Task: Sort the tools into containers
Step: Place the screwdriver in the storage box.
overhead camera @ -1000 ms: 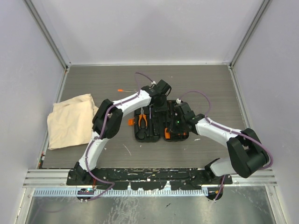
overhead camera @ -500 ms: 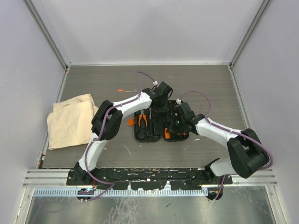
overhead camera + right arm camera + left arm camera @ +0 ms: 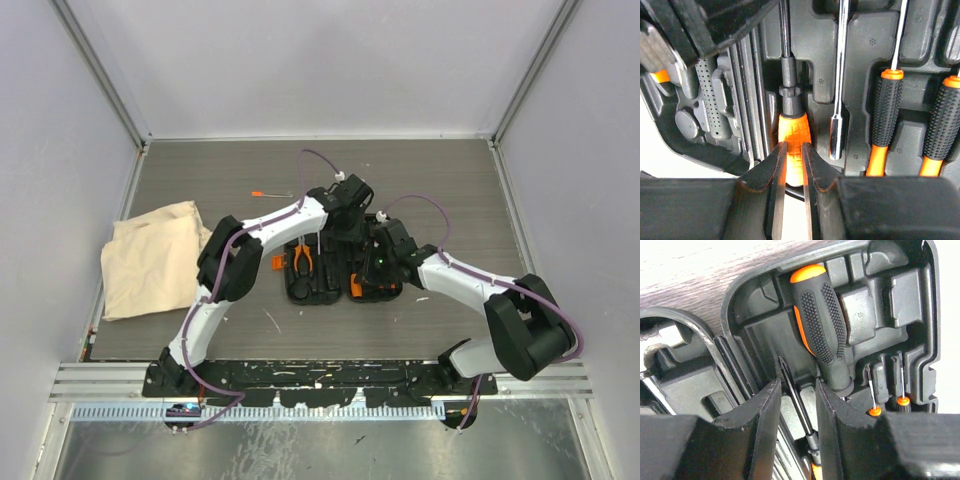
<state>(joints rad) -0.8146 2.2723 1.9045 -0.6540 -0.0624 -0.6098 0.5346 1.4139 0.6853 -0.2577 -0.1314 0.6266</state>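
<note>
Left tool [image 3: 796,387] stands partly open over the black case [image 3: 735,290], its two fingers astride the thin dark shaft of a long screwdriver [image 3: 791,127] without visibly pressing it. The right tool [image 3: 792,146] is closed tight on that screwdriver's orange handle end at the bottom middle of its wrist view. The step in hand looks like seating this screwdriver in a moulded slot near the case's hinge. For the next move, I judge that the right tool should let go only once the handle lies flat in its recess, and both arms should then lift straight up so nothing is dragged out. Already in slots are a stubby screwdriver [image 3: 820,315] at the upper middle of the left wrist view and orange pliers [image 3: 305,257]. A thin orange-tipped driver [image 3: 270,194] lies out on the counter [image 3: 450,180] above the case, and the cloth bag [image 3: 150,260] sits at the left of the overhead view. From overhead both arms cover the middle of the case. I cannot tell whether the shaft is fully down in its groove, but a hammer can be made out at the left edge of the left wrist view.
</note>
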